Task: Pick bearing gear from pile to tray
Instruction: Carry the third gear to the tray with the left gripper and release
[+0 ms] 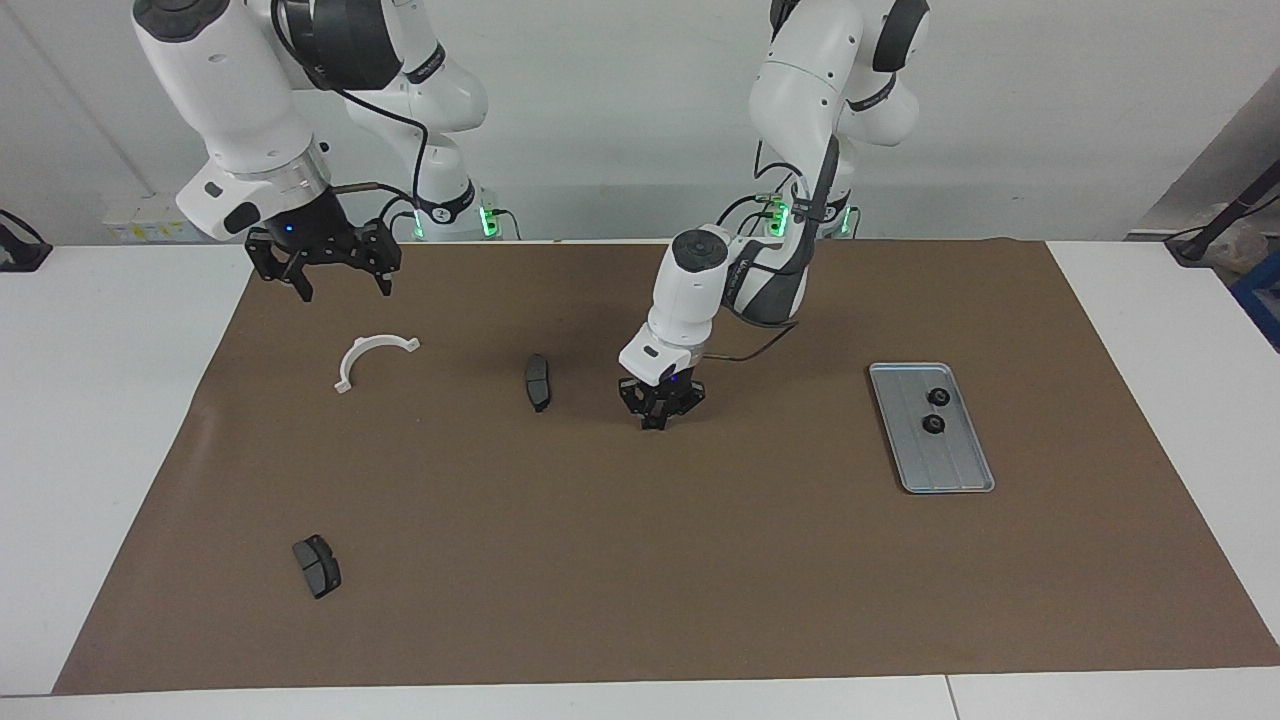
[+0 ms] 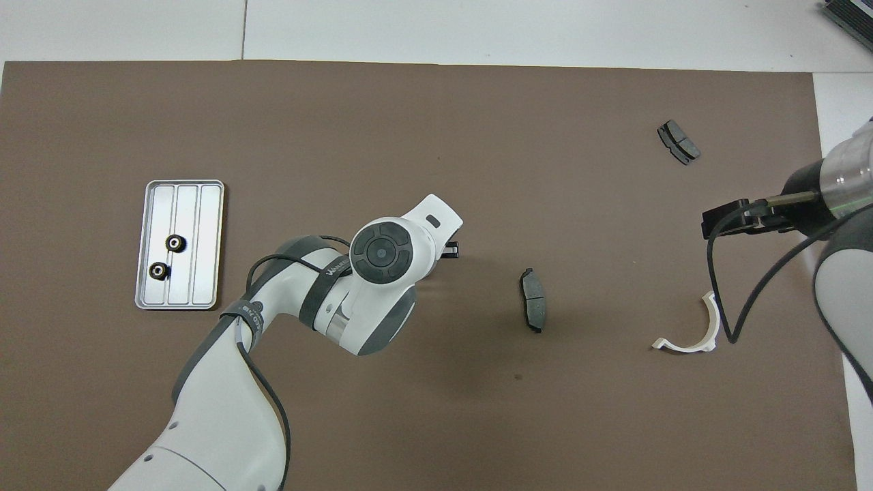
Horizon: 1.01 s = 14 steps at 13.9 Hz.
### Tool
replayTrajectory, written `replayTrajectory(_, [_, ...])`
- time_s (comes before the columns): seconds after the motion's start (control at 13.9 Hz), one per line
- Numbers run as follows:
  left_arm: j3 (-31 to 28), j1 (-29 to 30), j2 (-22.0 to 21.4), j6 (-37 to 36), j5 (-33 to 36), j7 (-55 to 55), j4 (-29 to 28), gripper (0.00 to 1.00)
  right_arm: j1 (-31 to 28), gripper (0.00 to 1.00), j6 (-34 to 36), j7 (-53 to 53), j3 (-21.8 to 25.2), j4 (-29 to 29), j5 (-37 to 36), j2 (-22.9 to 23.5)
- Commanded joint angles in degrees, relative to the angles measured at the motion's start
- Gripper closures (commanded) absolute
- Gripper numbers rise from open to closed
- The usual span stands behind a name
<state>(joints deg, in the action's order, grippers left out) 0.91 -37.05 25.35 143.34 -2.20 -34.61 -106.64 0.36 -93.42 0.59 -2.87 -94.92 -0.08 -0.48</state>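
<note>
The silver tray [image 1: 955, 460] lies toward the left arm's end of the mat and holds two black gears [image 1: 940, 396] [image 1: 934, 424]. It also shows in the overhead view [image 2: 208, 273] with both gears [image 2: 176, 243] [image 2: 159, 271]. The pile's parts lie scattered: a white half-ring [image 1: 370, 358] [image 2: 692, 327], a brake pad [image 1: 538, 381] [image 2: 533, 299] mid-mat, and a second pad [image 1: 317, 565] [image 2: 678, 141] farther out. My left gripper [image 1: 657, 420] points down, low over the mat's middle beside the nearer pad. No loose gear shows on the mat. My right gripper [image 1: 340, 285] is open, empty and raised over the mat near the half-ring.
A brown mat [image 1: 640, 580] covers most of the white table. The left arm's wrist [image 2: 382, 256] hides its gripper from above. A black cable [image 2: 723, 300] hangs from the right arm over the half-ring.
</note>
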Motion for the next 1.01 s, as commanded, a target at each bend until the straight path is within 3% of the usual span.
replayTrajectory(0.0, [-1.2, 3.5, -0.4, -7.8, 1.4, -0.1, 5.7, 0.96, -1.1, 0.0, 0.3, 0.9, -0.4, -0.8, 1.3, -1.1])
replayTrajectory(0.36, [-1.0, 14.2, -4.9, -15.0, 1.0, 8.7, 6.3, 0.96, -0.9, 0.0, 0.1, -0.1, -0.4, -0.9, 1.2, -1.1])
replayTrajectory(0.94, [-0.8, 35.4, -11.5, -18.0, -2.5, 41.9, -3.2, 0.96, -0.5, 0.0, 0.1, -0.1, -0.5, -0.9, 1.2, -1.1])
